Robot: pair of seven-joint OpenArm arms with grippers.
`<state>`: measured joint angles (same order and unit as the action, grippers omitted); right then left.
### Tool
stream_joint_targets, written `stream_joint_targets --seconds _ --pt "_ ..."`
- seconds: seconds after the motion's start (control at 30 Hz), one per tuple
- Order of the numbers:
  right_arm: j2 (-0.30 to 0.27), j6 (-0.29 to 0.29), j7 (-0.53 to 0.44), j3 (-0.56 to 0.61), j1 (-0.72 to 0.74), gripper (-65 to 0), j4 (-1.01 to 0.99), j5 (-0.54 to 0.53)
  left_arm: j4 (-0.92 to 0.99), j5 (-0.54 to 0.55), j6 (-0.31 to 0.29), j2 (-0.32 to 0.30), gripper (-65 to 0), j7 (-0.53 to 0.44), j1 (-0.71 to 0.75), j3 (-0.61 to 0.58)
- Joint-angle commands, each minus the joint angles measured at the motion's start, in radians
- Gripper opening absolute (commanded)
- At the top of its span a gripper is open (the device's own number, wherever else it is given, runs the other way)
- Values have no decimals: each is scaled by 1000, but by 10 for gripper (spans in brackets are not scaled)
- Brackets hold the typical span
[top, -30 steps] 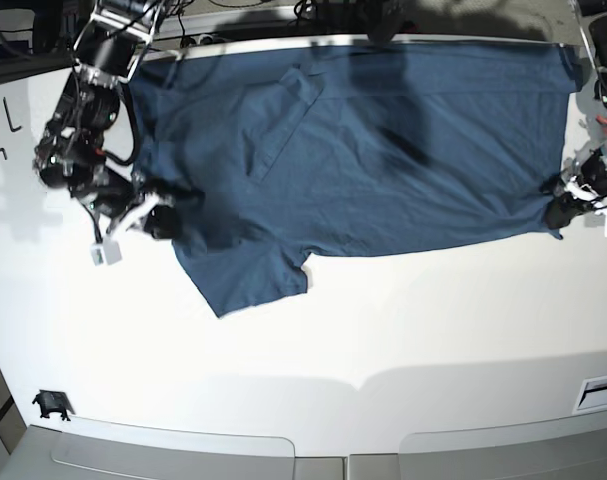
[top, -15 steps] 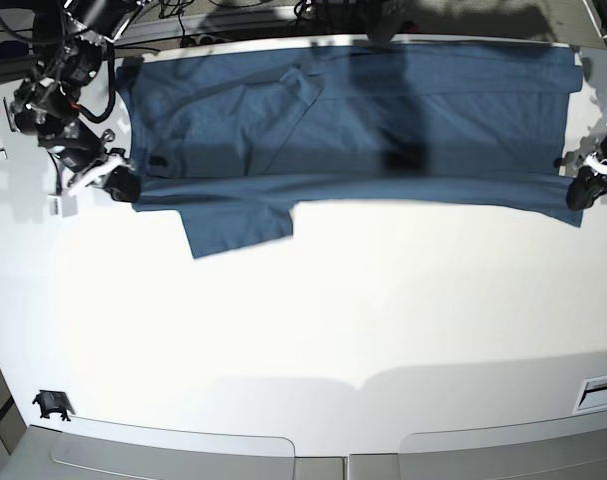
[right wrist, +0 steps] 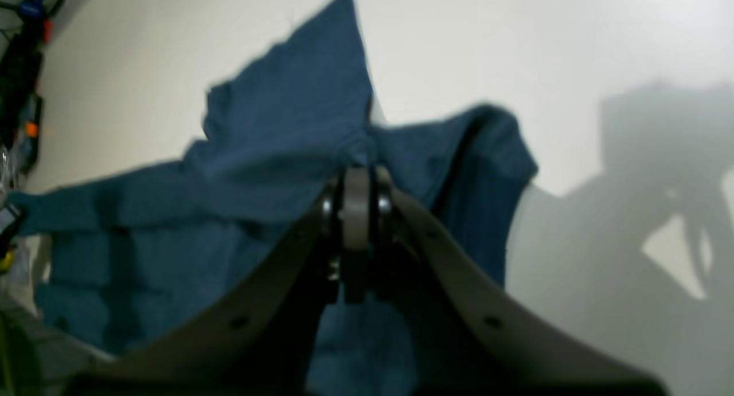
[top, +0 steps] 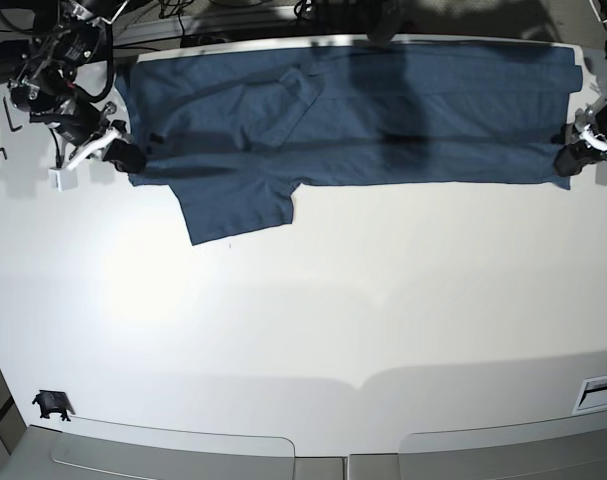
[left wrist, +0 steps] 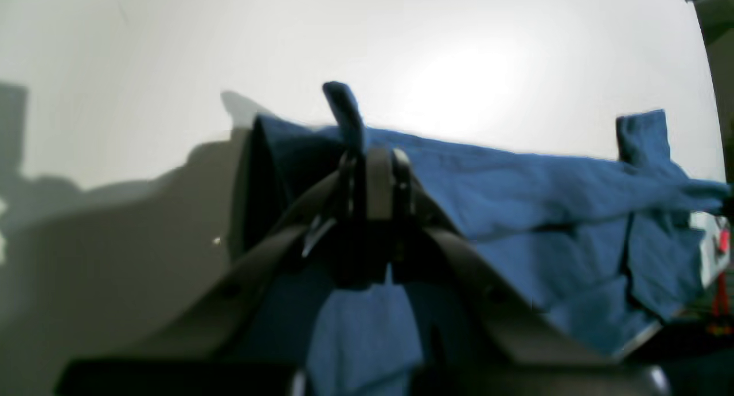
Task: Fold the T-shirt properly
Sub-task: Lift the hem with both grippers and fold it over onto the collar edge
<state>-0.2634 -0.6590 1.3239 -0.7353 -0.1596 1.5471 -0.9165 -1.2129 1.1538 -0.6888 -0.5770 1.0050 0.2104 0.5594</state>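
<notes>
Dark navy T-shirt (top: 353, 110) spread in a long band across the far part of the white table (top: 313, 320), from about 10 o'clock to 2 o'clock in the base view, one sleeve (top: 238, 205) jutting toward 6. Folded over lengthwise, upper layer lying on the lower. Right gripper (top: 123, 160) at 10 o'clock, clamped tight on the T-shirt's shoulder-side edge. Left gripper (top: 568, 160) at 2 o'clock, pinched closed on the hem corner, cloth tab poking past the fingertips (left wrist: 367, 172).
</notes>
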Motion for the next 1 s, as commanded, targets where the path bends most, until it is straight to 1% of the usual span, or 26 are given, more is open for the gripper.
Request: stream_joint_targets --seconds 0.0,0.1,0.17,0.5,0.63,0.97 --pt "-19 -7 -14 -5 0 -650 20 -26 -18 46 -9 -29 -650 12 -5 10" --pt "-19 -6 -7 -5 -16 -650 20 -26 -18 103 -9 -35 -650 90 0 10" --pt "-19 -6 -5 -5 -21 -650 20 -26 -18 136 -9 -39 -650 112 8 10" --pt "-19 -6 28 -5 -24 -650 20 -29 -18 139 -9 -56 -650 109 42 10" --pt "-20 -6 24 -5 -24 -650 20 5 -18 138 -9 -74 -650 101 42 11" --pt "-26 -6 0 -5 -23 -650 20 4 -18 138 -9 -87 -650 67 41 18"
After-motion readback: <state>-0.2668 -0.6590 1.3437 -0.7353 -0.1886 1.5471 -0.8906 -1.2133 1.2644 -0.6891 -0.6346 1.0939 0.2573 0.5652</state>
